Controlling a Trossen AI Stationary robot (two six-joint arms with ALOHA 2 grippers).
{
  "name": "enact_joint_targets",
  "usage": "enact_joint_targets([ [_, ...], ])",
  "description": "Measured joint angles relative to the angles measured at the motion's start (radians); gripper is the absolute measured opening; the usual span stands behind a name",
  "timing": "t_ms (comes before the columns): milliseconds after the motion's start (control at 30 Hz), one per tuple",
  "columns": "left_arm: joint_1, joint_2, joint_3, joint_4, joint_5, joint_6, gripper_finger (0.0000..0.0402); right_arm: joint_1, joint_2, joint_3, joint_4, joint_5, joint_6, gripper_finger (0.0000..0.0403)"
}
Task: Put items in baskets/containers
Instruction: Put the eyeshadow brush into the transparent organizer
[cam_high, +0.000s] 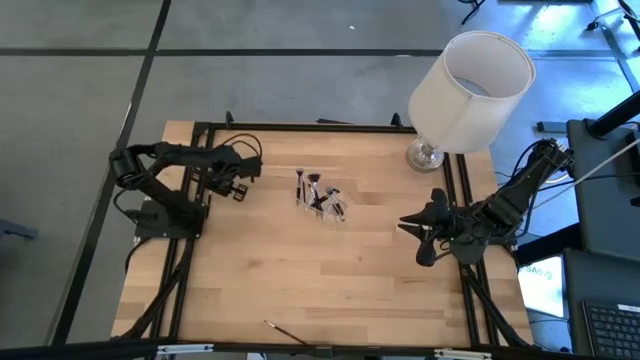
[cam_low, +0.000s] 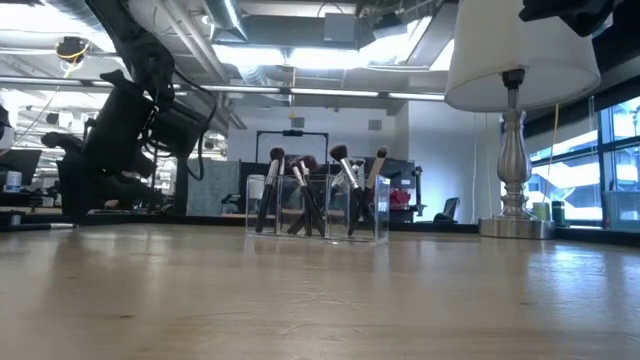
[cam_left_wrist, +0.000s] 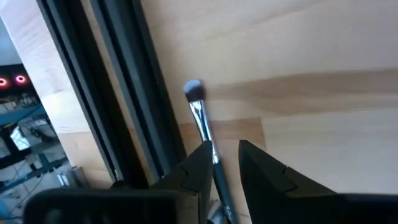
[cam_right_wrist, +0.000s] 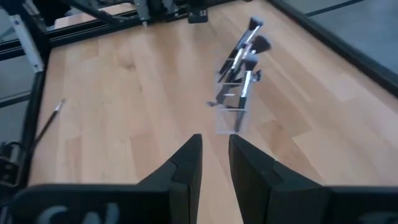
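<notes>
A small clear holder (cam_high: 322, 196) stands mid-table with several dark makeup brushes upright in it, bristles up; it also shows in the low view (cam_low: 315, 208) and the right wrist view (cam_right_wrist: 235, 102). My left gripper (cam_high: 243, 178) (cam_left_wrist: 224, 149) is near the table's far left, above the wood, part open above one brush (cam_left_wrist: 200, 115) with a silver ferrule and a pale bristle tip. My right gripper (cam_high: 418, 238) (cam_right_wrist: 215, 140) waits part open at the table's right side, facing the holder. One more thin brush (cam_high: 285, 331) (cam_right_wrist: 46, 124) lies flat near the table's near edge. My left gripper hovers over the brush, above the dark handle (cam_left_wrist: 215, 163) just behind the silver ferrule. The fingers point down toward the brush. Its ferrule and bristle tip (cam_left_wrist: 194, 91) lie on the table, below the fingertips.
A tall lamp with a big white shade (cam_high: 470, 90) and silver base (cam_high: 425, 155) stands at the far right corner. Black frame rails (cam_high: 200, 150) run beside the left arm. Bare wood (cam_high: 330, 280) spreads between the holder and the near edge.
</notes>
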Motion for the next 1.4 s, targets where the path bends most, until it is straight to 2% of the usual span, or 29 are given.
enact_joint_targets([
  [233,0.075,0.0,0.0,0.001,-0.001,0.016,0.0118,0.0,0.0,0.0,-0.007,0.025,0.003,0.0079],
  [367,0.11,0.0,0.0,0.006,-0.005,0.04,0.0146,0.0,0.003,-0.013,-0.007,0.082,0.002,0.0079],
  [500,0.157,0.0,-0.004,0.04,0.076,0.12,0.0158,-0.008,0.005,-0.025,-0.002,0.092,0.006,0.0079],
  [633,0.204,-0.004,-0.037,0.079,0.149,0.196,0.0154,-0.024,0.005,-0.025,-0.001,0.093,0.026,0.0079],
  [767,0.25,-0.006,-0.053,0.061,0.142,0.203,0.015,-0.037,0.005,-0.025,-0.001,0.093,0.029,0.0079],
  [1000,0.266,-0.004,-0.059,0.076,0.126,0.192,0.0148,-0.039,0.005,-0.025,0.001,0.091,0.03,0.0079],
  [1400,0.353,-0.011,-0.082,0.126,0.187,0.172,0.0099,-0.032,0.01,-0.025,-0.005,-0.061,0.035,0.0079],
])
